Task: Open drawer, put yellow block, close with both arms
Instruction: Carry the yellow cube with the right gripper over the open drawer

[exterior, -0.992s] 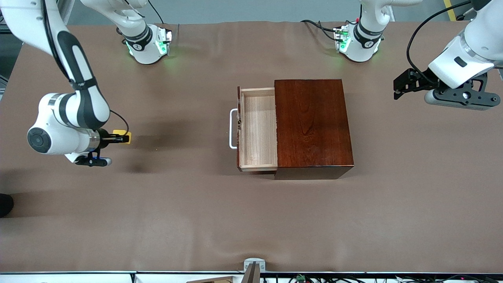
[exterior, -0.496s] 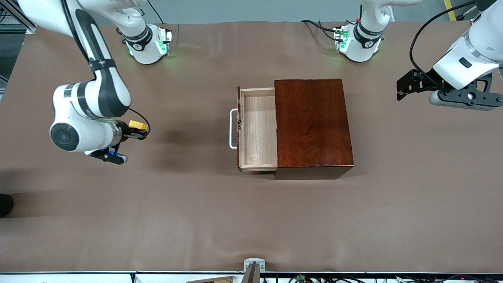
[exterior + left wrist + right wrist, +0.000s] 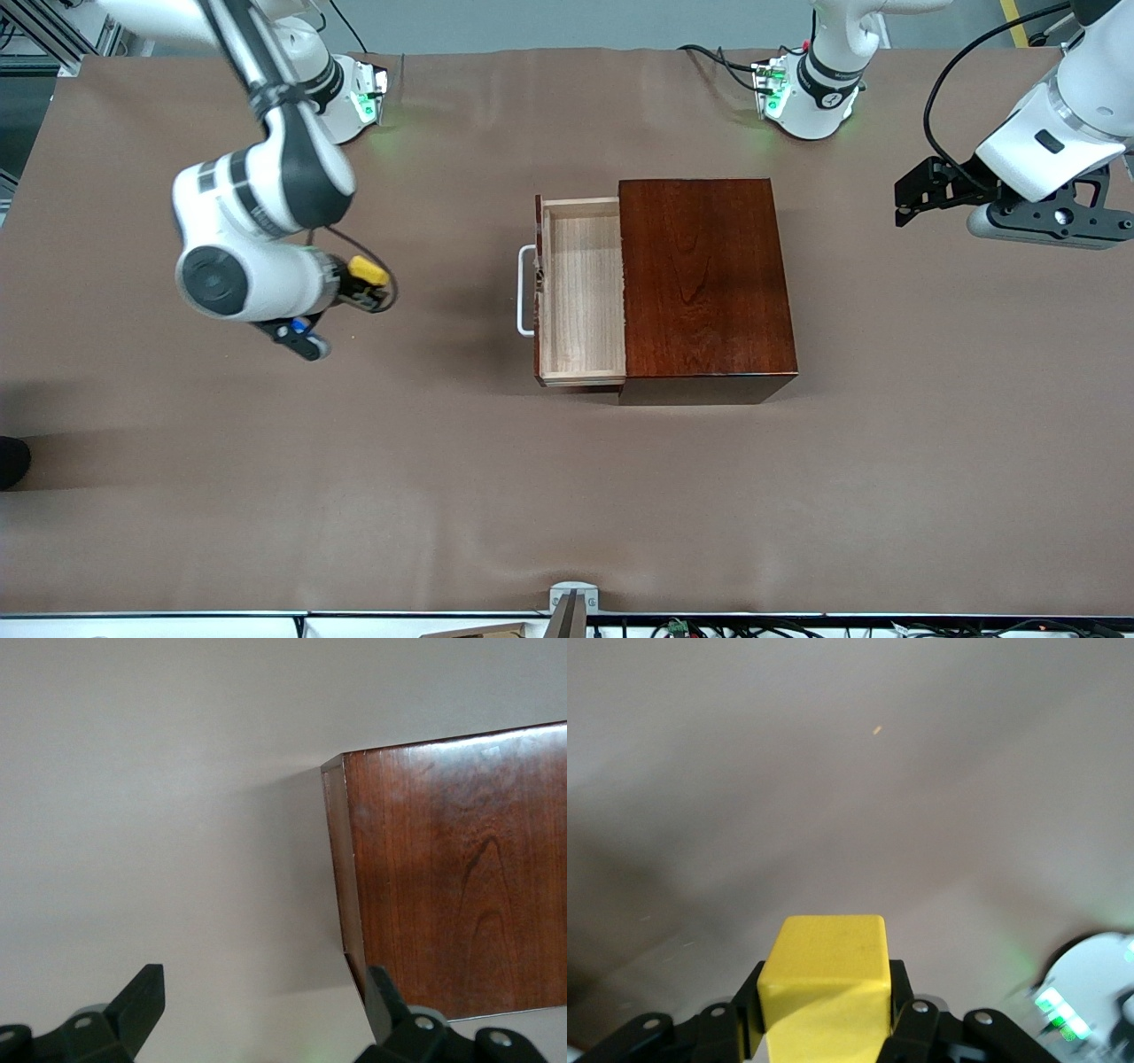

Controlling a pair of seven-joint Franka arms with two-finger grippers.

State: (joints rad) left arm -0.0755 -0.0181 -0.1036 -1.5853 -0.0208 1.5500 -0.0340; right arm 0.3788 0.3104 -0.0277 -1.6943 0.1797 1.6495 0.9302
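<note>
Brown paper covers the counter (image 3: 266, 496), above which the right tool (image 3: 370, 288) is clenched on a small bright yellow cube (image 3: 367, 269), well apart from the open pale-wood drawer (image 3: 580, 292) toward the right arm's end. Judged light and rigid, the cube is best pinched across flat faces. Beside the dark mahogany box (image 3: 704, 283), the left tool (image 3: 912, 190) waits released.

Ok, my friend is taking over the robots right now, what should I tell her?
Right gripper: jaws shut on the yellow block, up over the cloth toward the right arm's end of the table.
Left gripper: jaws open, holding nothing, waiting over the left arm's end.
Drawer: pulled out of the dark wooden box, nothing in it.
Done: drawer opened, block picked up.
Left: drop the block into the drawer, then close it with both arms.
</note>
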